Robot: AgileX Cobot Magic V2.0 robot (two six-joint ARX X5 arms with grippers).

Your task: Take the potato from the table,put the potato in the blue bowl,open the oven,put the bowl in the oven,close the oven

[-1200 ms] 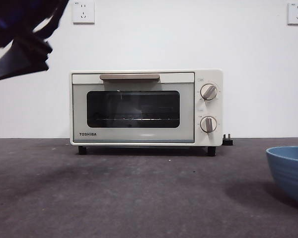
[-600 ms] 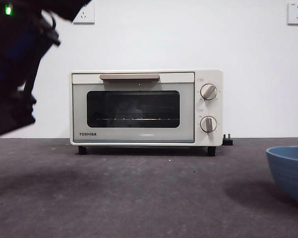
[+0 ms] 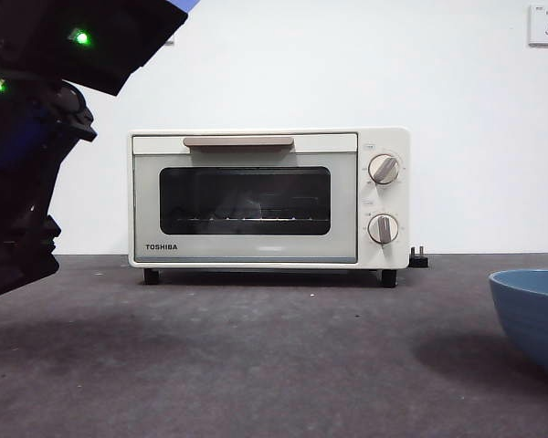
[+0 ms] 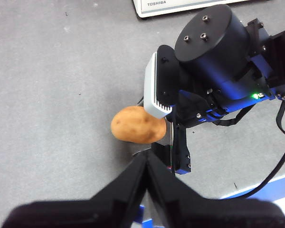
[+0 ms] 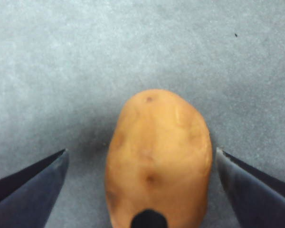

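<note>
- Right gripper low over the desk, fingers spread wide, one on each side of the potato; gap visible on both sides, nothing gripped.
- Potato lying on the desk, orange-brown with small dark spots; in the left wrist view seen as a rounded lump partly hidden behind the right arm's wrist housing.
- Left gripper held above and apart from the potato, fingers pressed together, empty.
- Front view: large dark arm mass with two green lights filling the left side, above the desk; potato not visible there.
- Blue bowl at the right edge of the front view, cut off by the frame, resting on the desk, well apart from the arm.
- Oven at the far side of the desk against the white wall, door closed, beige handle at the top, two knobs on its right side.
- Wall socket high on the wall, upper right.
</note>
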